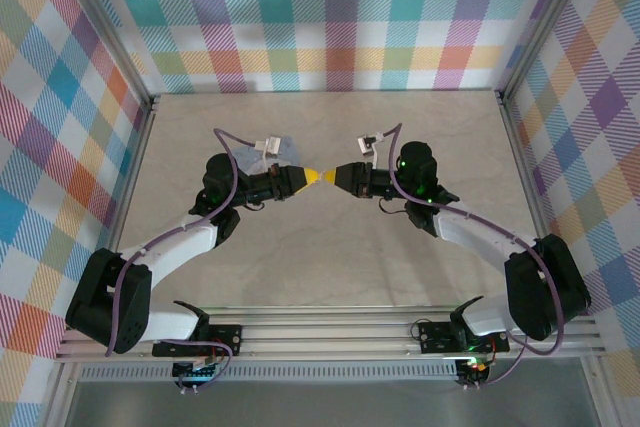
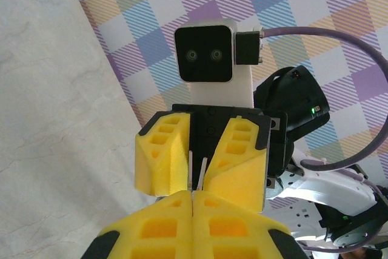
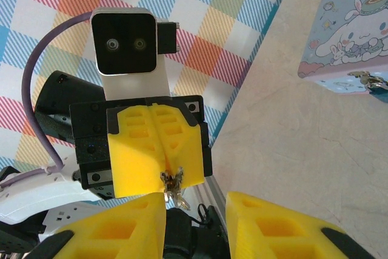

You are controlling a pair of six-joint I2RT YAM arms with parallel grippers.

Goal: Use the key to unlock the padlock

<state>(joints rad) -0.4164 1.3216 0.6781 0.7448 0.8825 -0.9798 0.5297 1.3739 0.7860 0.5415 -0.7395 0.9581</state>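
My two grippers meet tip to tip over the middle of the table. The left gripper is shut on the key, a small silvery bunch that sticks out of its yellow fingertips. My right gripper is open, its fingers either side of that key. In the left wrist view the key shows edge-on as thin metal slivers in the gap between the right fingers. The padlock hangs at the front edge of the tin, apart from both grippers.
A pale-blue tin with a cartoon lid rests on the table behind the left arm. Checked walls stand on three sides of the table. An aluminium rail runs along the near edge.
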